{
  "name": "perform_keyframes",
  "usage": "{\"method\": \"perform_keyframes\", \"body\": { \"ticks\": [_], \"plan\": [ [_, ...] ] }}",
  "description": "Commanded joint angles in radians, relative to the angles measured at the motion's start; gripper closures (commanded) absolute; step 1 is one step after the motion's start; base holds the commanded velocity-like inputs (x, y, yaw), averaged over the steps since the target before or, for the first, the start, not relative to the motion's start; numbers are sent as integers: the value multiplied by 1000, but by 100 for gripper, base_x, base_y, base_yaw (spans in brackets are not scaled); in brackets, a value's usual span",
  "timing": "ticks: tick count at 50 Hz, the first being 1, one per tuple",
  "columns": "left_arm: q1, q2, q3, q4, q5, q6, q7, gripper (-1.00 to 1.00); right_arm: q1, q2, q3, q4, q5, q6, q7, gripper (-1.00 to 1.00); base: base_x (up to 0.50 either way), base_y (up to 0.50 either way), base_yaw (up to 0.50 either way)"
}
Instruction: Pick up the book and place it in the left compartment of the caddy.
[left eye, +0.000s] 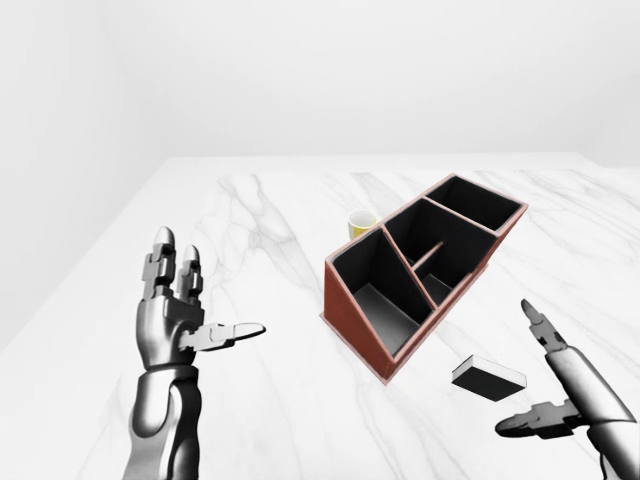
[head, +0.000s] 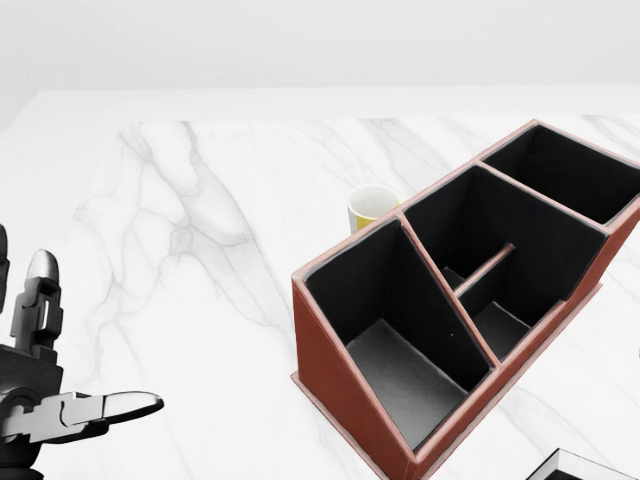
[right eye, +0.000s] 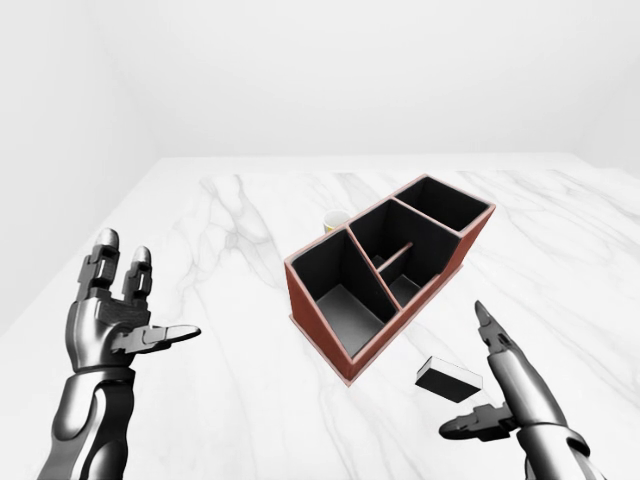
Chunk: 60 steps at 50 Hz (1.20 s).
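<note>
Lying flat on the marble table (left eye: 260, 420), the book (left eye: 488, 378) is seen just left of the empty right hand (left eye: 560, 395), whose fingers are spread, beside the caddy (left eye: 420, 268), while the left hand (left eye: 180, 320) is held spread, well apart.

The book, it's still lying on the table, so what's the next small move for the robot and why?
Probably bring the right hand leftward and down over the book. The book lies flat on the marble table, just below the caddy in the right-eye view, and that hand is open, empty and nearest it. The left hand is open too, but far on the caddy's other side.
</note>
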Motion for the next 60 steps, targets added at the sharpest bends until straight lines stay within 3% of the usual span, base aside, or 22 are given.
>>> {"method": "perform_keyframes", "body": {
  "ticks": [1, 28, 60],
  "plan": [
    [0, -1, -5, 8, 5, 0, 1, -100, 0, -6, -4, 46, -29, 0, 0, -100, 0, 0, 0],
    [-8, 2, -12, 25, 10, 0, 5, -100, -54, -73, 77, 47, -137, 0, 0, -100, 0, 0, 0],
    [-9, 3, -5, 21, 11, 0, 6, -100, -84, -128, 58, 76, -303, 0, 0, -100, 0, 0, 0]
  ]
}}
